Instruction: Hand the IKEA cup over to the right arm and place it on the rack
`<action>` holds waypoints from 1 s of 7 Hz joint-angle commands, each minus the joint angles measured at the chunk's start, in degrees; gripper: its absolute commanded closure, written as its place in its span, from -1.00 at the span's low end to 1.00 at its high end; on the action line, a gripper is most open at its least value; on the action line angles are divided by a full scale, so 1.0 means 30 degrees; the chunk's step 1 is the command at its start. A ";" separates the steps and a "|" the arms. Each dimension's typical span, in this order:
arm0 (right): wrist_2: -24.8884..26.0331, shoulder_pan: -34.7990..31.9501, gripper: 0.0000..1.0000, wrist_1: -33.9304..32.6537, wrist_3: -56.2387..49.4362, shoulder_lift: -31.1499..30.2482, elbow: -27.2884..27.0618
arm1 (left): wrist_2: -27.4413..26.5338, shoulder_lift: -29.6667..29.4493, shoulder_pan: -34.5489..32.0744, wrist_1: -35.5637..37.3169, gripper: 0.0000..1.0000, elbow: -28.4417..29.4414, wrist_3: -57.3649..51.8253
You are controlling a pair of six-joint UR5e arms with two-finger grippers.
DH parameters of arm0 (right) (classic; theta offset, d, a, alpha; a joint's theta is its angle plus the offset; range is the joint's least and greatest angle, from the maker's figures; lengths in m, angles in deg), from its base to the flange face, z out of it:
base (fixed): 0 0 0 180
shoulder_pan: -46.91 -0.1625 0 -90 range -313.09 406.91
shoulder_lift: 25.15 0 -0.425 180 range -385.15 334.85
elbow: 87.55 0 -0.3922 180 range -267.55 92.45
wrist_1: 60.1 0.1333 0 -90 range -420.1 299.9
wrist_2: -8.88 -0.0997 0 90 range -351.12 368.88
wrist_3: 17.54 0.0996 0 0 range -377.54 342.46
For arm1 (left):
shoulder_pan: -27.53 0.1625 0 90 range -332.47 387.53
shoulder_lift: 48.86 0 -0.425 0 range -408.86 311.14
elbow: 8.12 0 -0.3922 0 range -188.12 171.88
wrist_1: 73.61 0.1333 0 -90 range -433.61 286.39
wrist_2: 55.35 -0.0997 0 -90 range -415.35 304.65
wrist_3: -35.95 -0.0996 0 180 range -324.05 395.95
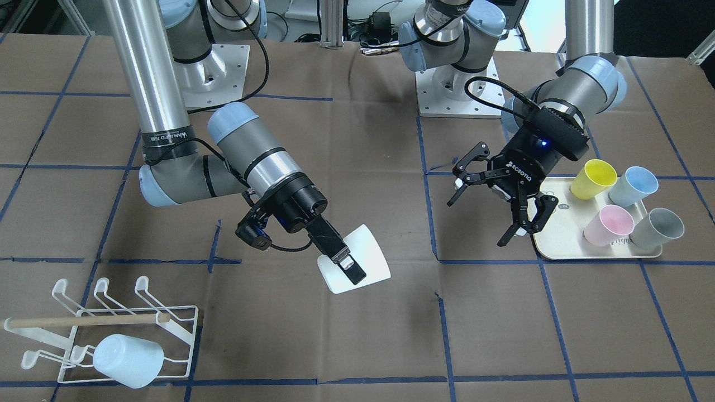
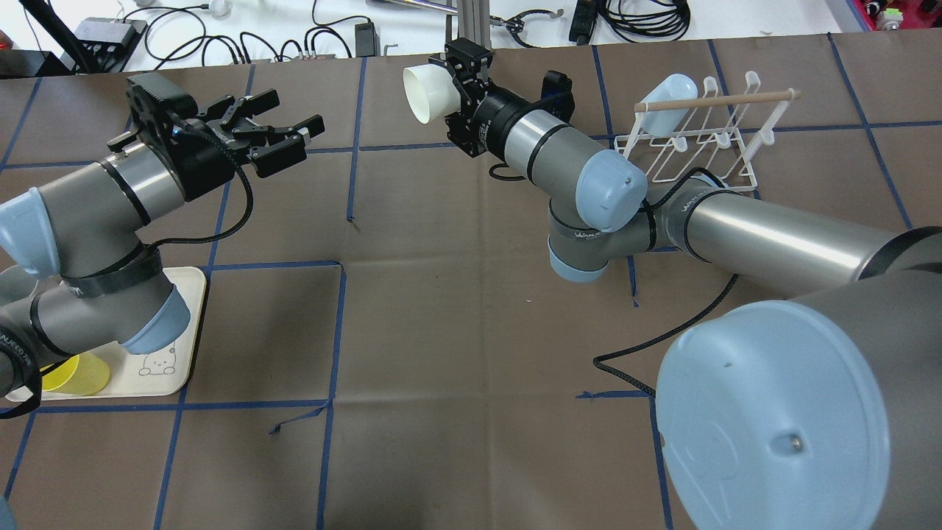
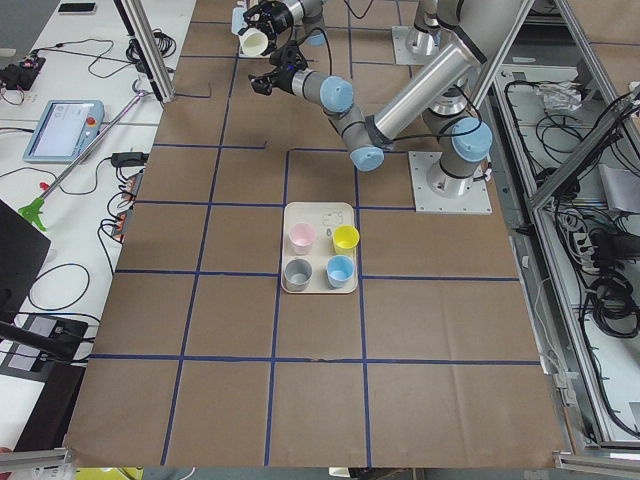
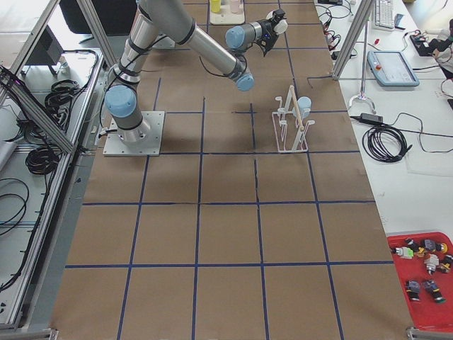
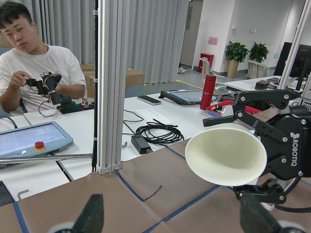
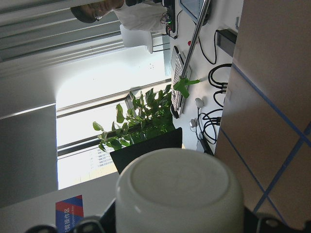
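My right gripper (image 1: 351,269) is shut on a white IKEA cup (image 1: 354,261), held tilted above the table's middle with the flat fingers on its outside. The cup also shows in the overhead view (image 2: 429,94), the left wrist view (image 5: 226,155) and, base-on, the right wrist view (image 6: 180,194). My left gripper (image 1: 476,222) is open and empty, apart from the cup, beside the tray; it also shows in the overhead view (image 2: 294,110). The white wire rack (image 1: 179,329) with its wooden dowel stands near the table's long edge on my right and bears one pale blue cup (image 1: 128,360).
A cream tray (image 1: 553,245) under my left arm holds yellow (image 1: 593,178), blue (image 1: 633,186), pink (image 1: 609,225) and grey (image 1: 658,229) cups. Brown paper with blue tape lines covers the table. An aluminium post (image 5: 109,82) stands beyond the table edge, with an operator seated behind it.
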 commanded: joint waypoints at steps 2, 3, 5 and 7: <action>0.0076 0.1142 0.30 0.0040 -0.0498 -0.1806 -0.1833 | -0.5561 0.3722 -0.0266 -1.0319 -0.97 0.1685 -0.0438; 0.0134 0.1756 0.31 0.0040 -0.2038 -0.2508 -0.2244 | -0.7349 0.3700 -0.0789 -1.2791 -0.98 0.2941 -0.0441; 0.0163 0.3220 0.33 -0.0018 -0.7356 -0.3099 -0.3006 | -1.3222 0.3206 -0.3329 -1.9576 -0.98 0.6739 0.0663; 0.0280 0.4975 0.33 -0.0077 -1.4754 -0.3393 -0.3562 | -1.7160 0.2269 -0.5473 -2.5967 -0.99 1.0642 0.4208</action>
